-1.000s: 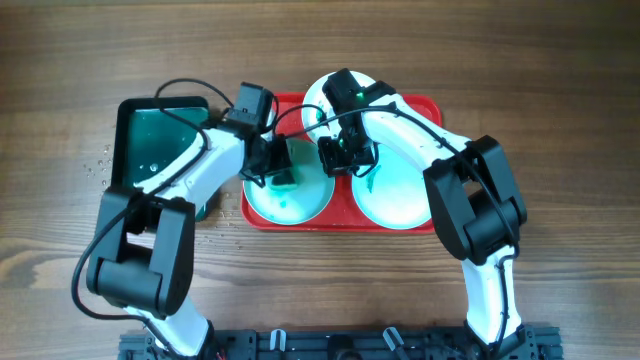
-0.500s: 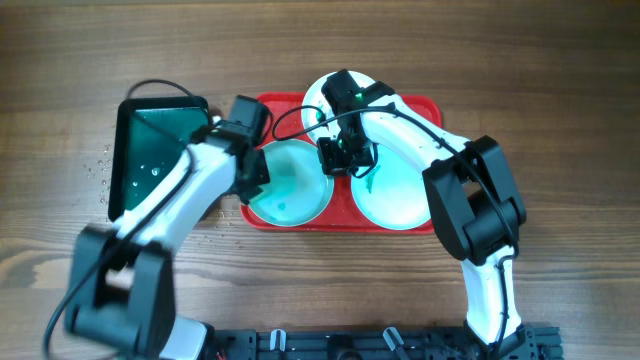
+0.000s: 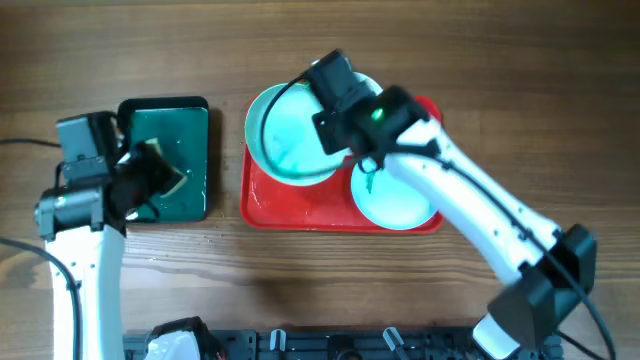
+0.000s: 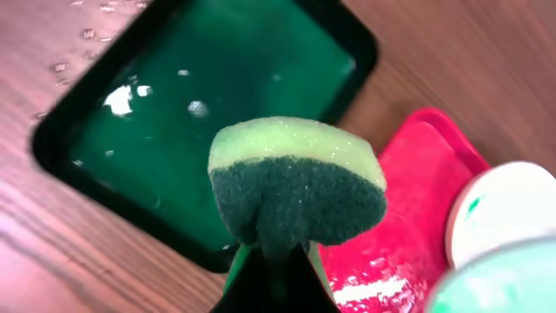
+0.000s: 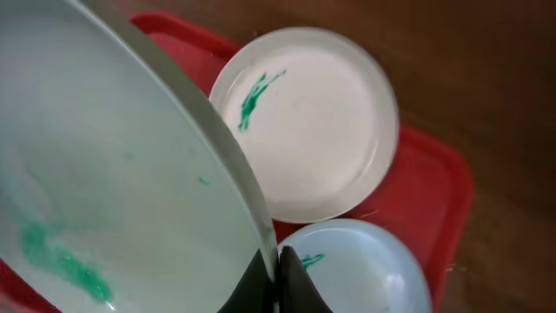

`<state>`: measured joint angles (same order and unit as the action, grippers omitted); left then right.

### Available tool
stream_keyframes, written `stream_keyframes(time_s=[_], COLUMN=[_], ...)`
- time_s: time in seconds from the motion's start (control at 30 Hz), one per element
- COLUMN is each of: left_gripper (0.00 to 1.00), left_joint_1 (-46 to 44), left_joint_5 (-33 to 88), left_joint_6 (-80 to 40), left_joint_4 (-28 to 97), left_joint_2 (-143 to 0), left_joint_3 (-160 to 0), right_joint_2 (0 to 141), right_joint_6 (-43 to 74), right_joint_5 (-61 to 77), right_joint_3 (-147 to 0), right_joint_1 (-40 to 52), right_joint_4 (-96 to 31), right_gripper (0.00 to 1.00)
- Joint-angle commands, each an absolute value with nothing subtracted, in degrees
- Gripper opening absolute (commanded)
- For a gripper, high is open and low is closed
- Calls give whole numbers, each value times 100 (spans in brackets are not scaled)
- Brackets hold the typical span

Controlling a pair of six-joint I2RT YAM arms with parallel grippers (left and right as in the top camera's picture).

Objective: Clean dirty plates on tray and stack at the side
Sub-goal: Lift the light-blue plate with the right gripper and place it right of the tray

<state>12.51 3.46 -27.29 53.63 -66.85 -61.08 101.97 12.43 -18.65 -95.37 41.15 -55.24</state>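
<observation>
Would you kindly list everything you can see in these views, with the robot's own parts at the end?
table: one, brown wood, under everything.
red tray: one, red, middle of the table.
white plate: one, white with a teal smear, on the red tray.
flat aqua plate: one, pale aqua, on the red tray beside the white plate.
lifted aqua plate: one, pale aqua with teal smears, tilted above the red tray's left part.
green tray: one, dark green with black rim, on the table left of the red tray.
sponge: one, yellow-green with dark green pad, above the green tray.
left fingers: black, shut on the sponge.
right fingers: black, shut on the lifted aqua plate's rim.
</observation>
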Motion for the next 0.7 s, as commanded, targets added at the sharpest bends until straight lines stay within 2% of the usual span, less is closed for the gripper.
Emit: stream_keyframes(time_s=[0.0,0.2,0.4,0.67], left_gripper=[4,4,4,4], left_joint_1=[1470,1470,1470,1470], left_joint_5=[495,493,493,491], left_joint_6=[-2744,-2744,-2744,-2744], left_joint_4=[5369,5374,5371,5367], left_joint_2=[-6681,-6681,-6681,-6685], left_joint_3=[-6108,-6108,-6108,-6108], right_joint_2=[10086,10095,10095,10095], right_joint_6=[517,-899,-2117,-1857], right_joint_5=[-4563,-5922,-6604,-6368], right_joint_3=[-9618,-9616,-9616,-9607], right_joint_1=[4775,5638,6263,6386], right_joint_4=[-5413,-4768,-4141,-4056], right_gripper=[4,4,4,4])
